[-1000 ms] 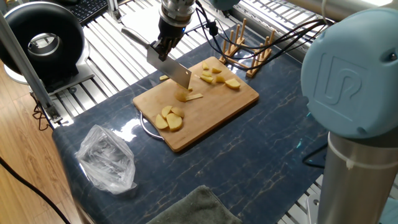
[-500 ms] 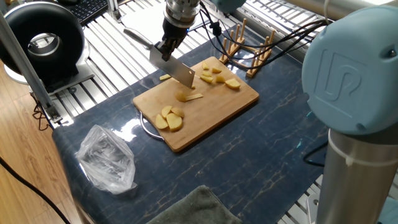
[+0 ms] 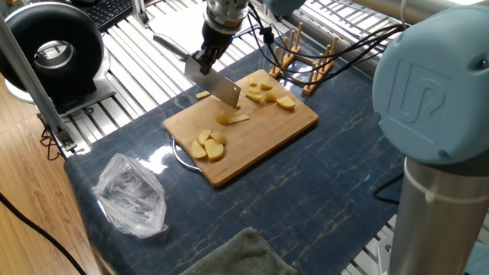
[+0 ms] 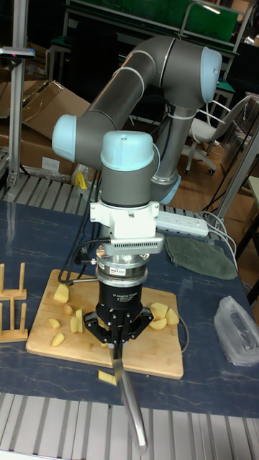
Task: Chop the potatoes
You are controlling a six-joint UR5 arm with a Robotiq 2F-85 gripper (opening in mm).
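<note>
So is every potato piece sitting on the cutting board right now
No, one potato piece lies off the cutting board, on the dark table surface just beyond the board's far edge.

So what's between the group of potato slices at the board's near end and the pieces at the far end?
In the fixed view, one small potato piece and a thin potato stick, with the cleaver blade held by the hand just above them.

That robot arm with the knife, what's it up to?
It is chopping potatoes. The gripper is shut on a cleaver, holding the blade just above a potato piece in the middle of the bamboo board. Cut pieces lie in clusters at both ends of the board, and one piece sits off it on the table.
</note>
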